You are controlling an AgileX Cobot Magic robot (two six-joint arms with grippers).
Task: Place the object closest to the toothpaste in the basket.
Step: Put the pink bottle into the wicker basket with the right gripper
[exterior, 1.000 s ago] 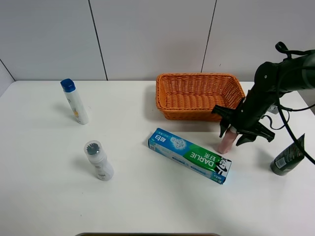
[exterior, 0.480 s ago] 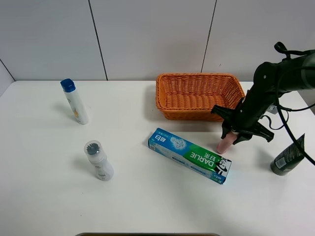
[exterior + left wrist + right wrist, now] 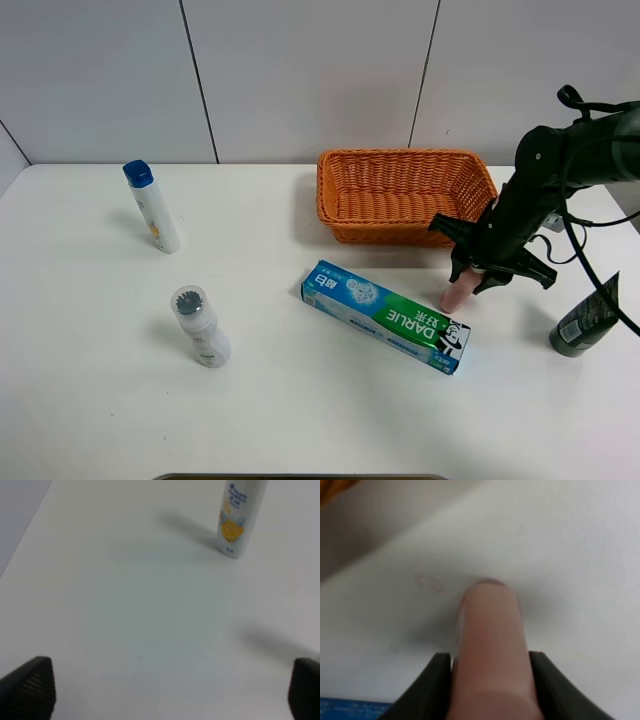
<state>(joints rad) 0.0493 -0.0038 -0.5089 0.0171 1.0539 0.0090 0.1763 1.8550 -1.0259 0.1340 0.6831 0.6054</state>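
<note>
The toothpaste box (image 3: 386, 315), blue and green, lies flat in the middle of the table. A pink tube (image 3: 459, 290) stands tilted just beyond its right end, bottom near the table. My right gripper (image 3: 484, 262) is shut on the pink tube's upper part; in the right wrist view the two black fingers (image 3: 439, 677) press both sides of the tube (image 3: 492, 645). The orange wicker basket (image 3: 345, 212) sits behind, empty. My left gripper (image 3: 170, 690) shows only two dark fingertips (image 3: 30, 685) wide apart over bare table, out of the overhead view.
A white bottle with a blue cap (image 3: 152, 206) stands at the far left, also in the left wrist view (image 3: 239, 517). A white bottle with a dark round top (image 3: 200, 326) stands front left. A dark green tube (image 3: 586, 320) stands at the right edge.
My right gripper has closed further on the pink tube, tilting it. Between half a second ago and now almost nothing moves.
</note>
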